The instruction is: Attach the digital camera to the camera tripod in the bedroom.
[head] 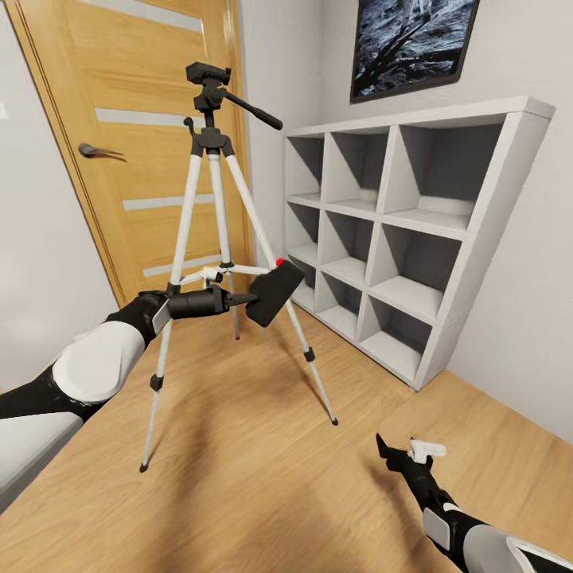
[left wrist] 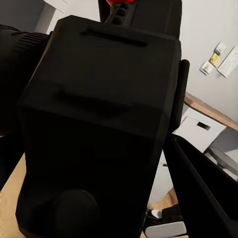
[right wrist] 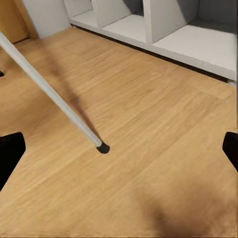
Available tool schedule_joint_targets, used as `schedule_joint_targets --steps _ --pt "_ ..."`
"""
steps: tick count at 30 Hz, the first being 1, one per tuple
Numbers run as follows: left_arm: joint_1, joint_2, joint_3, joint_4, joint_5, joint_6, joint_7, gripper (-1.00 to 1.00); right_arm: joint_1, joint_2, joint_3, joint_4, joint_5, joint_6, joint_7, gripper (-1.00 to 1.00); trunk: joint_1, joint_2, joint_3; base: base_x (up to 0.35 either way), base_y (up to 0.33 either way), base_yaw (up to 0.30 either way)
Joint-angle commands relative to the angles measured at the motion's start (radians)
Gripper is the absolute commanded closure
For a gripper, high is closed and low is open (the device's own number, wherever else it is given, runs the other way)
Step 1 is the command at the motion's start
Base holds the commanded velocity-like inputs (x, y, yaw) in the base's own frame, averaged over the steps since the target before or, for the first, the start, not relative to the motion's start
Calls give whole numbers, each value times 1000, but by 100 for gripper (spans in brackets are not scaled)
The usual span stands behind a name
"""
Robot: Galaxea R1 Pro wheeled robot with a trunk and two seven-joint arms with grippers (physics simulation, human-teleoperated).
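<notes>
Matte-black digital camera [head: 273,293] (red button), silver-white tripod legs [head: 188,208].

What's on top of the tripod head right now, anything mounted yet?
Nothing is mounted: the tripod head is bare, with only its pan handle sticking out. The camera sits lower, held in the left pincer beside the legs. The head's top plate can be seen from this angle.

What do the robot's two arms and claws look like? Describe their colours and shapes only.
Both arms have rounded white shells with black joint sections. The left arm ends in a black cylindrical wrist and a dark left claw. The right arm carries a grey panel and a black right claw with a white piece.
</notes>
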Motion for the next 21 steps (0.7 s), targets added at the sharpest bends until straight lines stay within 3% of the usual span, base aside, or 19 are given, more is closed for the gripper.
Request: schedule_joint_targets --steps 1,8,17,21 --pt "-1 0 10 0 -11 9 -5 100 1 -1 -8 12 1 -4 2 -100 -1 0 3 0 0 0" --pt "-1 2 -2 0 -12 9 -5 100 38 -2 -7 42 1 -6 -34 -100 -4 2 30 0 0 0" --pt "-1 32 -14 0 -13 9 -5 100 75 -8 -6 46 1 -5 -244 -100 -8 4 65 0 0 0" --pt "-1 36 -20 0 -13 10 -5 100 91 -8 -3 47 1 -5 -277 -100 -10 5 80 0 0 0"
